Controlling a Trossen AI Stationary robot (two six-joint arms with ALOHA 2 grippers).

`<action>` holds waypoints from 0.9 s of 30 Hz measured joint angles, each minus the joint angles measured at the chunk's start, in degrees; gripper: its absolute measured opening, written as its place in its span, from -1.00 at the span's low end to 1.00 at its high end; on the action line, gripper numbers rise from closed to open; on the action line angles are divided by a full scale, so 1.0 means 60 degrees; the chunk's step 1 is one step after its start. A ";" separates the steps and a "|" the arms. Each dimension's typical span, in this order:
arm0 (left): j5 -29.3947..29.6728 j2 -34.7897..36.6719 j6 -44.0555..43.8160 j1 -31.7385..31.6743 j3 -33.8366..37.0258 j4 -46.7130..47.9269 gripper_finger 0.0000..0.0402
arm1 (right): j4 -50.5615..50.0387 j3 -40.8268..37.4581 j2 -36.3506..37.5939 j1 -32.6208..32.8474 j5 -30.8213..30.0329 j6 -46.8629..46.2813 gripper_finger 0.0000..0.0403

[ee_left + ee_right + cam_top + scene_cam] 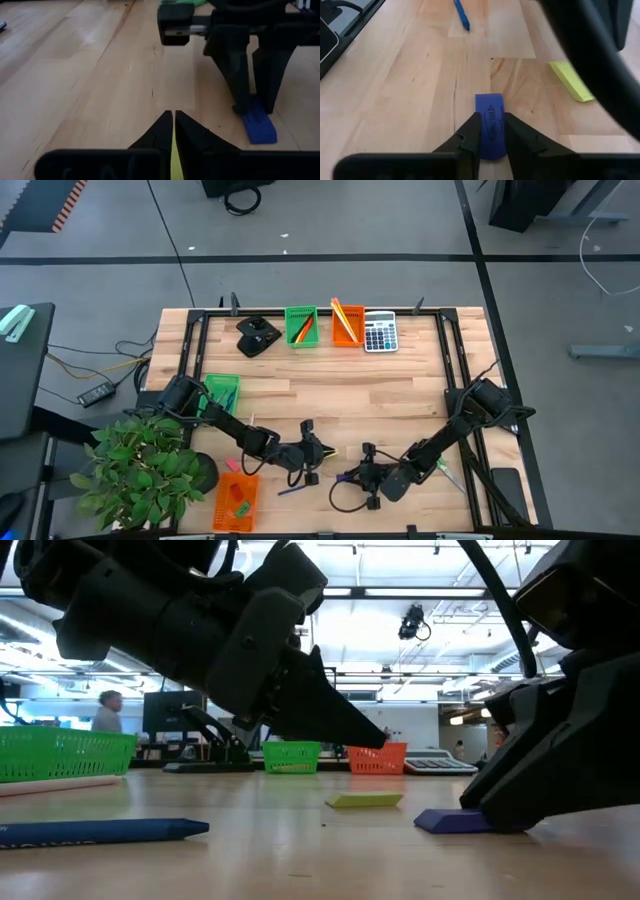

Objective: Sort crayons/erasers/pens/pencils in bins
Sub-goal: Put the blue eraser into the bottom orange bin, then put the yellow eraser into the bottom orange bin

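Wooden worktop carries all; eraser tray, orange, sits near front edge by left arm. Right pincer straddles blue eraser, fingers against its sides, eraser flat on worktop. We judge: confirm firm squeeze, lift straight, avoid nudging yellow eraser nearby. Left pincer closed just above yellow eraser; keep arms apart.

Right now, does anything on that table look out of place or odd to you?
Mostly loose bits not yet sorted: a yellow eraser and a blue pen lie on the bare wood. The right tool straddles a blue eraser. One orange bin sits crooked near the front edge. Nothing looks spilled or broken.
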State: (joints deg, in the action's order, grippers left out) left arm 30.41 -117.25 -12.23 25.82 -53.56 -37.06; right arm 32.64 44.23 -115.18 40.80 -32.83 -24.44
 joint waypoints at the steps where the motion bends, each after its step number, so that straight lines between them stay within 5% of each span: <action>1: 0.0000 0.0000 0.0000 0.0001 0.0000 0.0045 -0.85 | 0.0012 0.0000 0.0000 0.0003 -0.0026 -0.0005 -0.64; 10: -0.0001 -0.0004 0.0409 0.0051 0.0000 0.0720 -0.91 | -0.0266 0.0033 0.0191 0.0003 0.0085 0.0132 -0.70; 27: -0.0130 -0.0004 0.0506 0.0117 0.0000 0.0801 -0.83 | -0.2789 0.0033 0.2412 0.0754 -0.0446 0.0193 -0.80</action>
State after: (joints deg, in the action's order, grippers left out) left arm 29.63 -117.27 -9.19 26.52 -53.56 -32.25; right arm 15.90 44.42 -100.70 45.32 -35.51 -23.28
